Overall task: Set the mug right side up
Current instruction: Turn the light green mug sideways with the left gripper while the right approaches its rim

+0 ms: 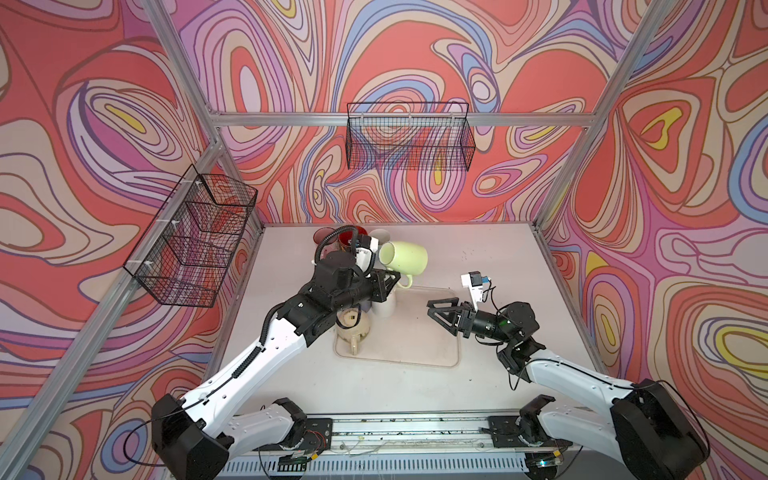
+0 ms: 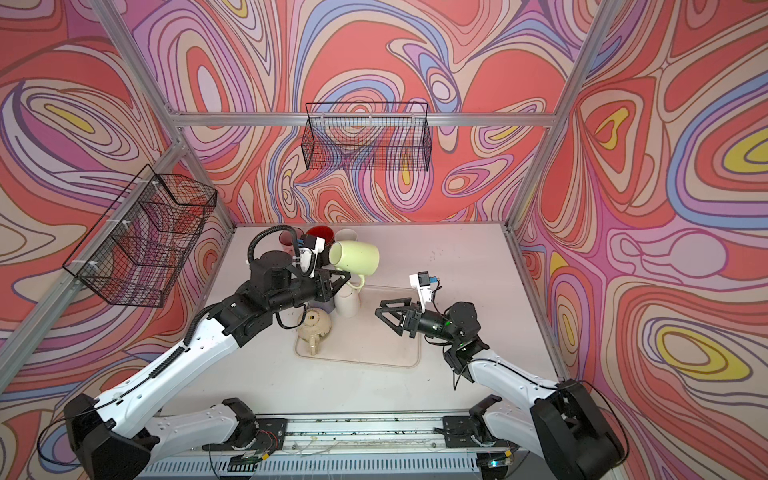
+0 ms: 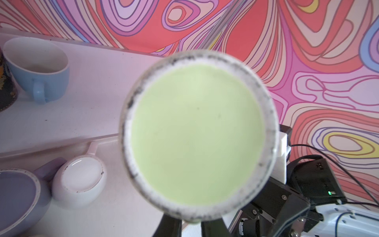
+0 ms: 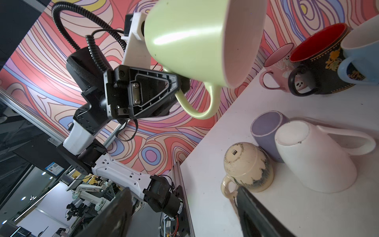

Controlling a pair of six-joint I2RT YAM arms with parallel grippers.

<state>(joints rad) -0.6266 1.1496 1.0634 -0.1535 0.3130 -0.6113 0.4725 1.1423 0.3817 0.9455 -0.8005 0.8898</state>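
Seven ceramic mugs show: one pale green mug (image 1: 405, 257), one pink mug (image 4: 276, 67), one black mug with a red inside (image 4: 320, 61), one light blue mug (image 4: 361, 51), one lilac mug (image 4: 264, 127), one white mug (image 4: 311, 160) and one speckled cream mug (image 4: 246, 166). There are two black wire baskets, the back-wall basket (image 1: 409, 141) and the left-wall basket (image 1: 195, 241), and one pale beige plastic tray (image 1: 407, 345).
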